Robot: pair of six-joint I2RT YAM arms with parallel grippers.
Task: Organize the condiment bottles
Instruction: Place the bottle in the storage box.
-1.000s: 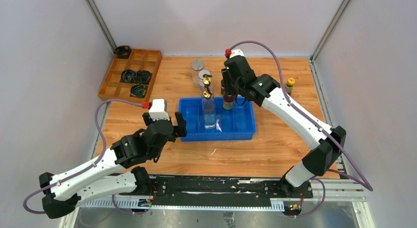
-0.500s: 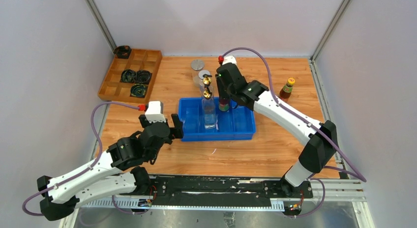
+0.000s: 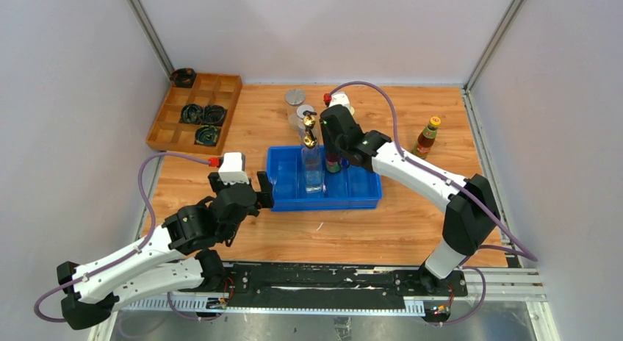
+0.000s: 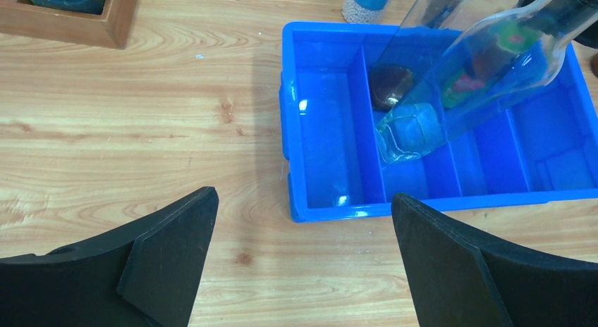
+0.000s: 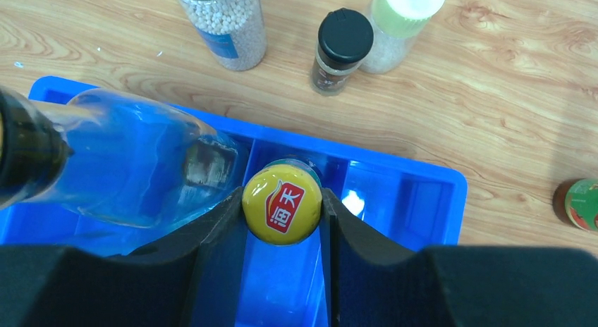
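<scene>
- Currently held: dark sauce bottle with yellow printed cap [image 5: 282,204], upright, gripped just under the cap by the right end effector [image 5: 282,208], whose fingers are closed part-way against its neck. A grip this high probably leaves the body free to drop between dividers.
- Location: inside the blue plastic divided bin [image 3: 364,201], in the slot beside the tall clear gold-spouted bottle [image 3: 313,168]. Whether its base touches the bin floor cannot be told.
- Left end effector [image 4: 303,225]: fingers spread fully, holding nothing, hovering over the wooden bench [image 3: 411,223] near the bin's left end (apparently on standby).
- Obstruction: the tall clear bottle stands just beside the right fingers; a sideways retreat could tip it, so a straight lift looks safest.
- Awaiting sorting, behind the bin: clear jar of white beads [image 5: 224,17], small black-capped bottle [image 5: 340,48], cream-lidded jar [image 5: 402,20]. A second yellow-capped sauce bottle [image 3: 426,137] stands well apart at the right.
- Not for sorting: wooden compartment tray [image 3: 158,128] holding black coiled rings [image 3: 202,115], far left.
</scene>
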